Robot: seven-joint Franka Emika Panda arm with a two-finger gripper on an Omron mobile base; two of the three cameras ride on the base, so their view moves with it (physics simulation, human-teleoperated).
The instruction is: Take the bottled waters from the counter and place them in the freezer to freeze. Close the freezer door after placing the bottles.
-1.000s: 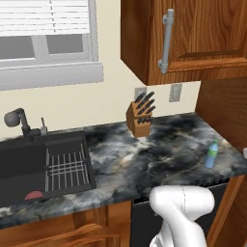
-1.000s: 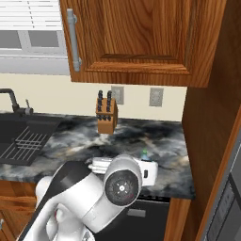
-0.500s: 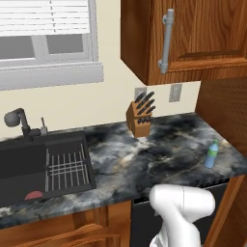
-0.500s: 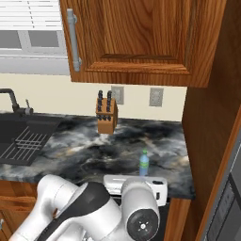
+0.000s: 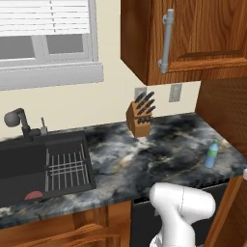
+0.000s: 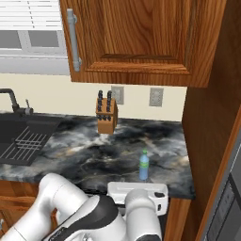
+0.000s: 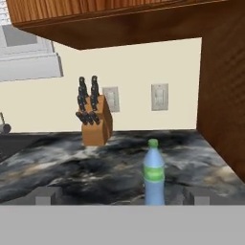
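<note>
Along the right end of the counter (image 5: 159, 154), close to its front edge, a blue-green bottle with a green cap (image 5: 211, 154) stands upright, with bare dark marble all round it. In the right base view the same bottle (image 6: 144, 165) sits near the front lip of the worktop (image 6: 94, 155), and a tall brown wooden side panel (image 6: 209, 141) closes off the counter just beyond it to the right. A knife block (image 5: 140, 117) stands well apart from the bottle, back against the cream wall below two wall outlets (image 6: 156, 97), so the stretch of marble between block and bottle lies open. Overhead, a wooden wall cabinet (image 6: 136, 37) with a grey bar handle (image 6: 73, 39) hangs above the rear of the counter, leaving free height over the front edge. Far to the left, the black sink (image 5: 38, 166) with its wire rack (image 5: 65, 166) is set into the worktop. From the hand view, the gripper (image 7: 122, 196) faces the bottle (image 7: 154, 173) at about counter level; its two finger tips (image 7: 46, 195) stand spread wide, one at each side, holding nothing. The bottle rises between them, somewhat nearer the right tip, and farther out than the tips; no contact shows. The wooden side panel (image 7: 225, 95) stands just past the bottle on the right.
</note>
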